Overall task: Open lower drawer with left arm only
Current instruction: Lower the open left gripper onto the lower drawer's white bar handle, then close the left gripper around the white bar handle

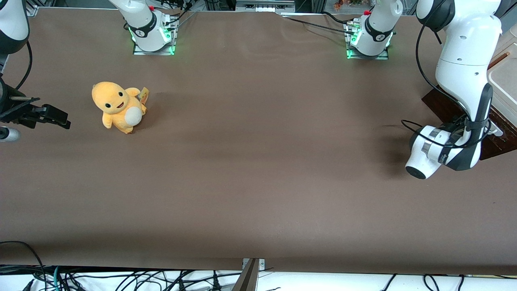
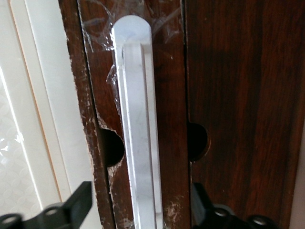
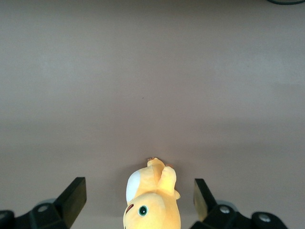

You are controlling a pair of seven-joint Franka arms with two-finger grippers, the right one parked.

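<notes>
The left arm (image 1: 464, 72) reaches down at the working arm's end of the table, its gripper (image 2: 140, 210) facing the cabinet at about three o'clock in the front view. The fingers (image 2: 76, 202) stand wide, one on each side of the silvery bar handle (image 2: 138, 143) without touching it. The handle's long axis runs twelve to six between them, on the dark lower drawer (image 2: 167, 95), which looks shut. Closing across the bar, then pulling straight back, seems the next move.
</notes>
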